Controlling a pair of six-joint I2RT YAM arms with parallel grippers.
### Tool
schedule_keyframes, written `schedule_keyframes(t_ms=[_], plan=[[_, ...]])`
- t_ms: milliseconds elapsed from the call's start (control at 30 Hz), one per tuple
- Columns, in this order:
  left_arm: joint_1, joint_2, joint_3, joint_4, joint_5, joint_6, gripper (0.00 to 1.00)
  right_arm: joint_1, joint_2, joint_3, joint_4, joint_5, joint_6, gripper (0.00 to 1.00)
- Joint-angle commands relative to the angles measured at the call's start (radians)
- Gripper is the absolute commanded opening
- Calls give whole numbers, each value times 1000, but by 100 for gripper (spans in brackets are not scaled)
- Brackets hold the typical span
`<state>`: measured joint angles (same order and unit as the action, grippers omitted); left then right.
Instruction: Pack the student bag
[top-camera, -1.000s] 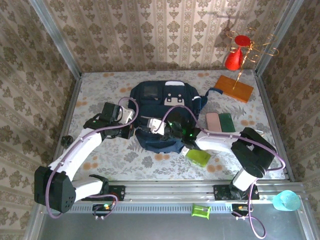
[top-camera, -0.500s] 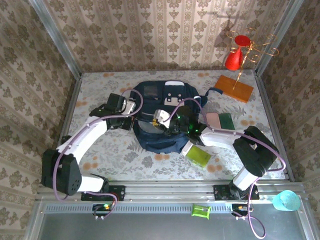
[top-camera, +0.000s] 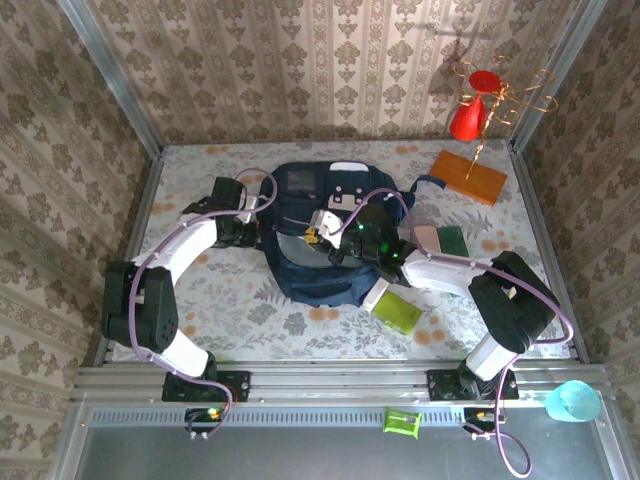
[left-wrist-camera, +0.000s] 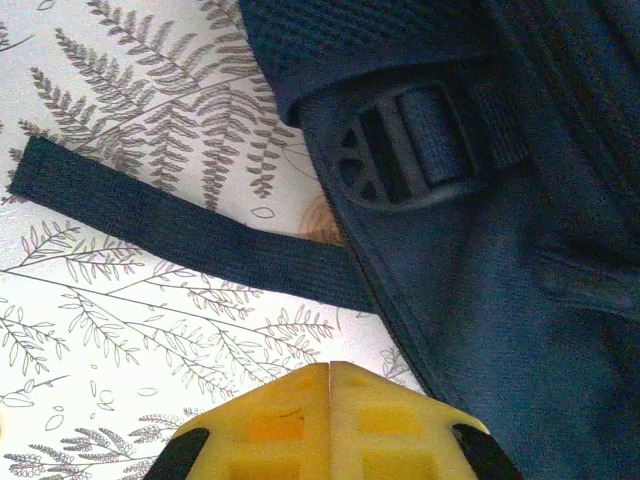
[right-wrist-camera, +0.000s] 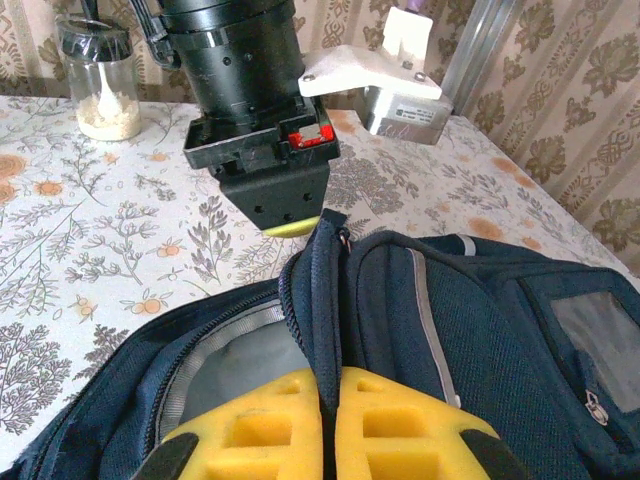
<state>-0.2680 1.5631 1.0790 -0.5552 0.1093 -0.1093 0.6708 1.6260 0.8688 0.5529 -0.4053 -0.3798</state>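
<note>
A robot test cell dressed up as a home. Ornate wallpaper (top-camera: 300, 70) lines panels held by bare aluminium posts (top-camera: 108, 75). The worktop (top-camera: 230, 300) carries a fern-and-flower print. An extruded metal rail (top-camera: 340, 380), with the arm bases bolted to it, runs along its near edge.

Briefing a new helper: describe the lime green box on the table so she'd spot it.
Start at the large dark navy fabric backpack in the middle of the floral table. Off its near right corner lies the lime green box. It is far brighter than the pink pad and dark green pad behind it.
</note>
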Motion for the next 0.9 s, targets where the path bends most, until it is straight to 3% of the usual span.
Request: schedule_keyframes(t_ms=[0,33,267,433,500,600,667,867], plan=[[8,-17,19,21,65,-43,0,-2,-38,31,91,-39,28,0],[8,-31,17,17,69,-47,0,-3,-34,33,87,-35,30,0],[9,-237,-89,60,82,-136,27,-1,-30,70,6,18,19,0],[-23,-435,-238,258,108,-252,40,7,-45,152,-150,80,-55,0],[-67,-493,-281,359,95,-238,45,13,-50,189,-206,83,-88,0],[-174,-542,-300,479,23,-61,61,14,-63,226,-275,75,-151,0],[-218,-543,-318,560,59,95,70,6,-73,239,-299,52,-181,1],[-217,-448,-289,631,179,430,78,-17,-62,313,-400,-17,-208,2]])
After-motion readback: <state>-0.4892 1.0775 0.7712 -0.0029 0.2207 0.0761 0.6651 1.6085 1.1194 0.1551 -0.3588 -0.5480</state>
